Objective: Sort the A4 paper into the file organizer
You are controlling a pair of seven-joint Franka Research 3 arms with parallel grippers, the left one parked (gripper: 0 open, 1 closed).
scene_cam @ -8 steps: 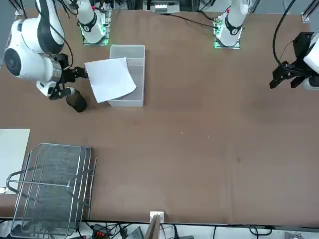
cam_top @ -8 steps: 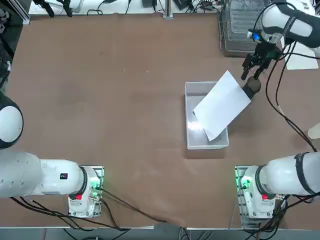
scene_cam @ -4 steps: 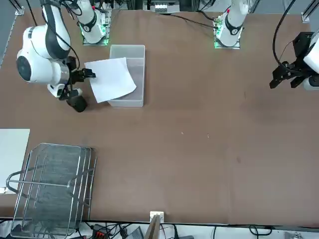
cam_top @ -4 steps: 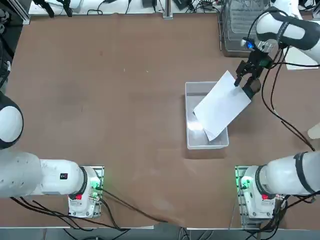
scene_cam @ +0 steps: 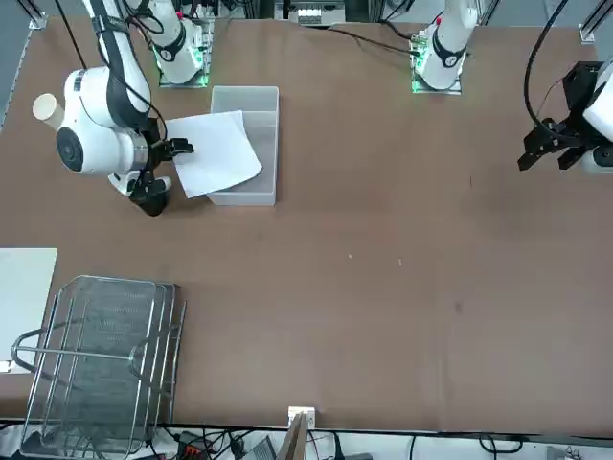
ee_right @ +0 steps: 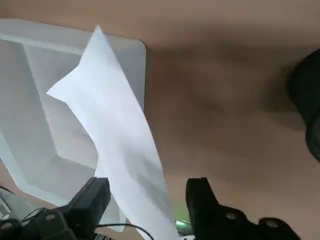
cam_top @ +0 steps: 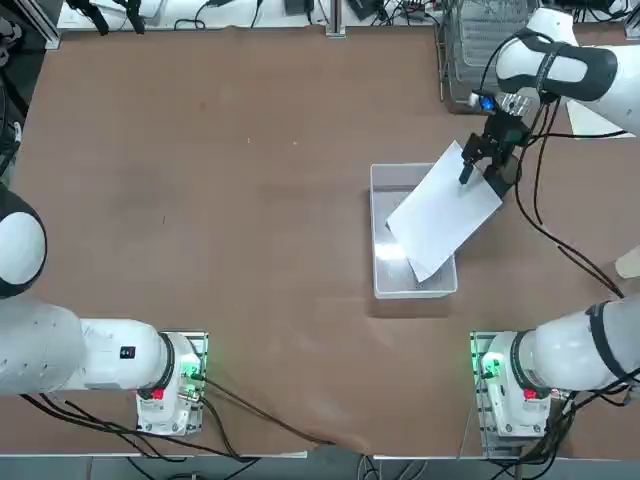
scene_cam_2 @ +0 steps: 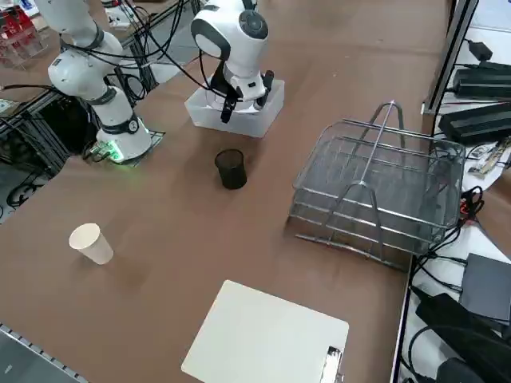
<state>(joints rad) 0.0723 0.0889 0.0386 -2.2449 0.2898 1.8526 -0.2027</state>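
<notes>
Reaching for the sheet.
Right gripper (ee_right: 150,200) straddles the A4 paper (cam_top: 445,210) edge, fingers spread; next, pinch and carry to the file organizer (scene_cam: 101,359).

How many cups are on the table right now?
2. A black cup stands between the clear bin and the file organizer, near the right gripper. A paper cup stands farther off toward the table's right edge. Others may be hidden.
</notes>
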